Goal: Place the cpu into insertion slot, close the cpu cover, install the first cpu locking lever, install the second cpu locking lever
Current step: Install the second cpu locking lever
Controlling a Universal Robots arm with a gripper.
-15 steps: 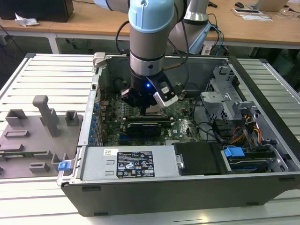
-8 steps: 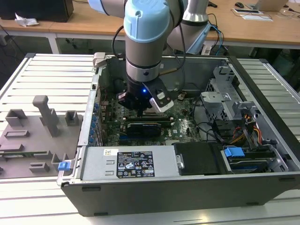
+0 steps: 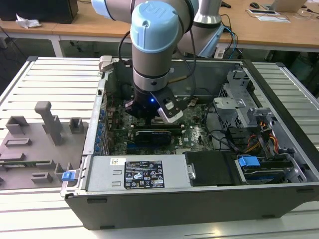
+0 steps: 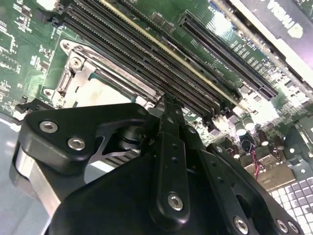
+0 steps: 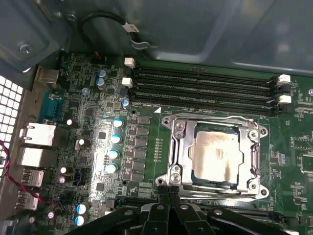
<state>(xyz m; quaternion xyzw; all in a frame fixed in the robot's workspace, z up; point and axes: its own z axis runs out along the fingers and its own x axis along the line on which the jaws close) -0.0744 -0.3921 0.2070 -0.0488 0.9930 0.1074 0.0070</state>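
Beside the closed gripper (image 5: 168,192) — the cpu (image 5: 217,155), seated under the cpu cover (image 5: 213,121).

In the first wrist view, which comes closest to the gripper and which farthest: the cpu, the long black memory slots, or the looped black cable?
1. The cpu, seated in its socket just beyond the gripper.
2. The memory slots, behind the socket.
3. The looped cable, on the case wall, farthest.

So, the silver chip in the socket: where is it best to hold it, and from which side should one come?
By two opposite edges, from straight above. The chip lies flat, so only its top faces out. At the moment, though, the metal frame lies over its rim and hides those edges, so I think the frame would have to open first.
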